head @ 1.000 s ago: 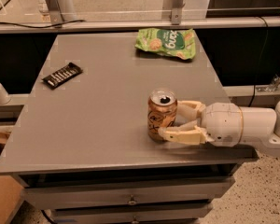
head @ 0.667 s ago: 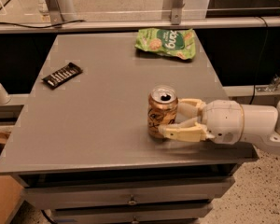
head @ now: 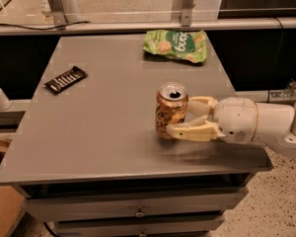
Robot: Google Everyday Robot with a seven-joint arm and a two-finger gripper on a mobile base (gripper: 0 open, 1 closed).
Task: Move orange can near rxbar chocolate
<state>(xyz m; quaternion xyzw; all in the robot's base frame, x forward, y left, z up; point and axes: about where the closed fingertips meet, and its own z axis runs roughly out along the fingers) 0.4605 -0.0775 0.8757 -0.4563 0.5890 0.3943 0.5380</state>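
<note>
The orange can (head: 170, 108), copper with a silver open top, is upright near the table's front right. My gripper (head: 180, 117) reaches in from the right and is shut on the can, one cream finger (head: 190, 131) along its lower front and the other (head: 203, 102) behind it. The can looks raised slightly off the table, with a shadow beneath it. The rxbar chocolate (head: 65, 79), a thin black bar, lies flat at the table's left, well apart from the can.
A green snack bag (head: 175, 45) lies at the back right of the grey table (head: 103, 132). A rail and dark gap run behind the table. Drawers sit below its front edge. A cardboard box (head: 2, 211) is on the floor at left.
The can and the gripper around it have moved up a little in the view. The bar and the green bag have not moved.
</note>
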